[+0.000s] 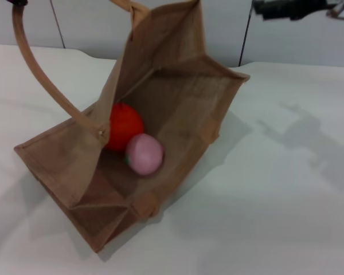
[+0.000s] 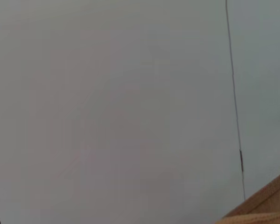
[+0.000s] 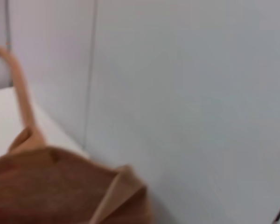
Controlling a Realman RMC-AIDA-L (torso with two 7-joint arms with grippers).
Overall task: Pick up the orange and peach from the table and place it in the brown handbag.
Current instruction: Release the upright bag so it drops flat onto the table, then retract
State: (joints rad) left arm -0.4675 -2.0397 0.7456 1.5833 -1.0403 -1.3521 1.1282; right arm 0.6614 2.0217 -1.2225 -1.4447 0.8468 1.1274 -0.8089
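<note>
Both fruits are already in the brown handbag. The orange sits deep inside, the peach touches it on the side nearer the mouth. Placement looks done to me; what's left is letting go and backing out.

Key relation: the bag is tipped, mouth open toward me and upward, long axis running diagonally from near-left to far-right on the table. It's propped by its handle, which arcs up to the top left corner of the head view, where only a dark sliver of the left gripper shows. I read that as the left arm holding the handle up, its fingers closed on it. From that pincer the fruits lie below and toward the robot's right, down the line of the handle.

The right gripper is high at the far right, above and beyond the bag's far corner, well apart from both fruits. It carries nothing I can see; its fingers are wide open. From it the fruits lie down, nearer me, and to the robot's left.

Left arm is the one tied to the bag, so it matters for the next move: if the handle drops fast, the bag may slump and roll the peach toward the mouth.

Surface: plain white table, flat. Room: pale wall panels close behind.
</note>
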